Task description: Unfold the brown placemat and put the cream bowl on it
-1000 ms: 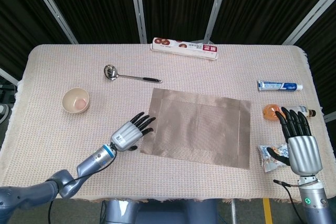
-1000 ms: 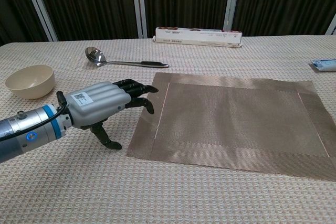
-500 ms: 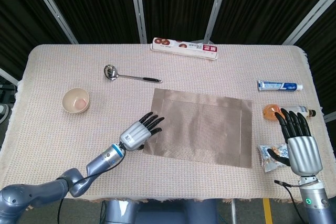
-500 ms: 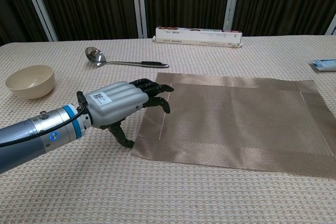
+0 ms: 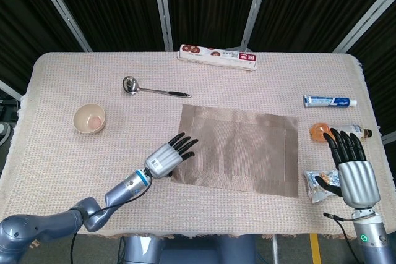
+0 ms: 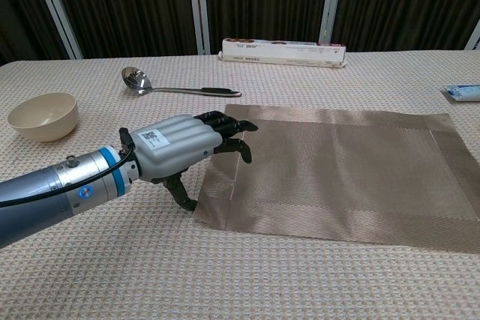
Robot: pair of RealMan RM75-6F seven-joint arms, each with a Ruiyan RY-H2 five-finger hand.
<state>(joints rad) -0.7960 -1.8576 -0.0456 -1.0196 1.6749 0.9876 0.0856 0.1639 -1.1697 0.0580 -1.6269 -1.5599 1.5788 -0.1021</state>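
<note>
The brown placemat (image 5: 238, 149) (image 6: 337, 170) lies spread flat in the middle of the table. My left hand (image 5: 168, 157) (image 6: 184, 144) is at its left edge, fingers stretched over the mat's border and thumb pointing down by the edge, holding nothing. The cream bowl (image 5: 90, 118) (image 6: 43, 115) stands upright and empty on the tablecloth, well left of the mat and apart from the hand. My right hand (image 5: 352, 168) hovers at the table's right front with its fingers spread and empty; only the head view shows it.
A metal ladle (image 5: 154, 89) (image 6: 176, 88) lies behind the mat's left end. A long box (image 5: 218, 57) (image 6: 283, 52) sits at the far edge. A toothpaste tube (image 5: 329, 101), an orange item (image 5: 320, 131) and a snack packet (image 5: 318, 185) lie near the right hand.
My left hand has slid rightwards onto the mat's left edge, and the mat has shifted slightly to the right with it. The right hand and bowl have stayed put.
</note>
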